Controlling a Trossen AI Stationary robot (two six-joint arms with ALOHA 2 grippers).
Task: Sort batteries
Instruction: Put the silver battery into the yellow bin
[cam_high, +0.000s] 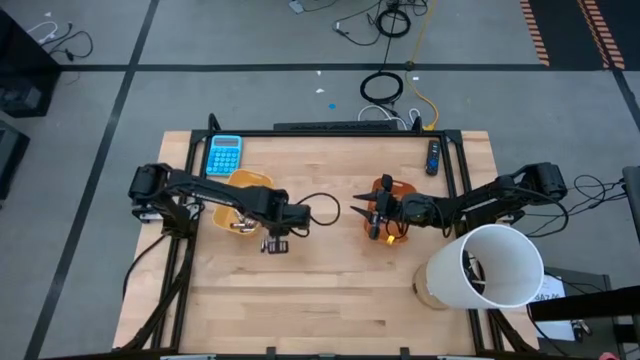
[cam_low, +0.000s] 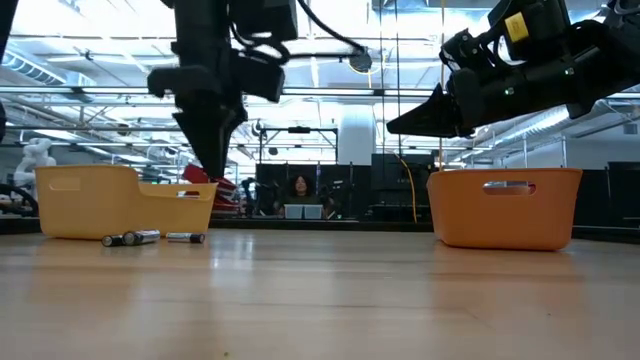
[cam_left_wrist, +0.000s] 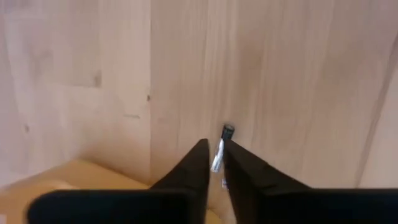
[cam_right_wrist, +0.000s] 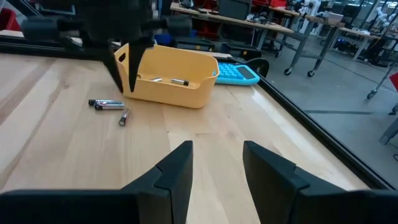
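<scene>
yellow tray (cam_right_wrist: 168, 84), orange tray (cam_low: 505, 208), blue calculator (cam_high: 224, 155), silver-grey batts (cam_right_wrist: 109, 104), white bucket (cam_high: 495, 265)
</scene>
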